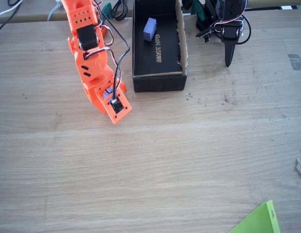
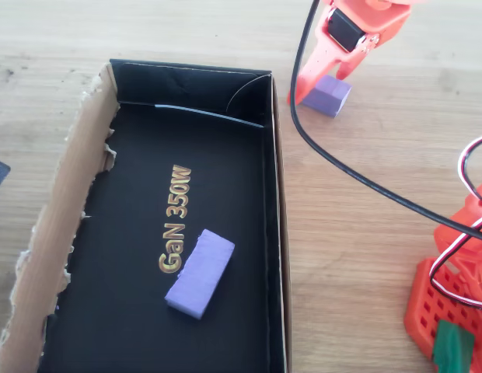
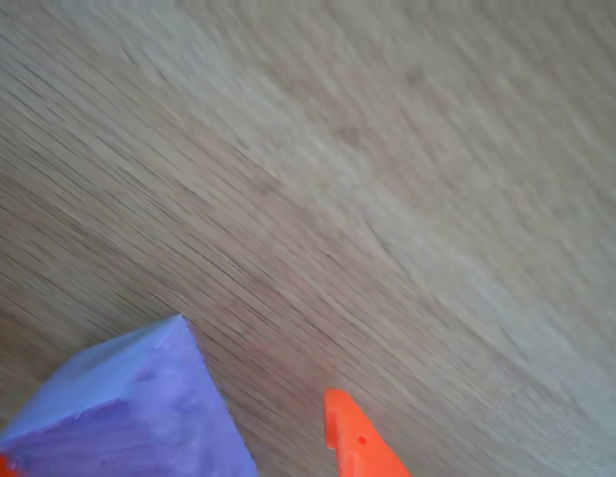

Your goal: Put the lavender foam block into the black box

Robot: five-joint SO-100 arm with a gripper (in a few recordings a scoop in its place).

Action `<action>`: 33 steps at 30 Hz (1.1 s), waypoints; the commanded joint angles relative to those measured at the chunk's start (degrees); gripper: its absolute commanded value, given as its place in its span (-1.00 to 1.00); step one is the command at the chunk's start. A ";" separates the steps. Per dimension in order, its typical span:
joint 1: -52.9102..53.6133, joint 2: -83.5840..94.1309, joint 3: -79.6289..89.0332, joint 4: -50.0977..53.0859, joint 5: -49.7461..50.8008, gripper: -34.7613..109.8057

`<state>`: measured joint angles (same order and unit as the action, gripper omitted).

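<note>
Jaws wide apart, lavender foam block between them on bench (ungripped): close squarely, then lift toward black box.

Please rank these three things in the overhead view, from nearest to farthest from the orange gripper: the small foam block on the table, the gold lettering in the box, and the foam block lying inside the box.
1. The lavender foam block, on the table right at the gripper.
2. The gold lettering, on the floor of the black box, upper right of the gripper.
3. The slimmer block, inside the box, just past the lettering.
</note>
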<state>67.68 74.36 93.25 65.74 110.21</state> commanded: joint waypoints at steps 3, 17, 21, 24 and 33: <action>0.97 1.41 -0.53 0.79 1.58 -0.29; 0.79 2.81 -0.53 1.49 0.53 -0.52; 0.53 6.33 -0.62 3.69 -3.60 -0.52; 0.79 10.81 -1.05 6.42 -12.04 -0.52; -0.97 27.25 -3.25 17.05 -24.87 -0.52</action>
<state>66.01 95.01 92.90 80.42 89.47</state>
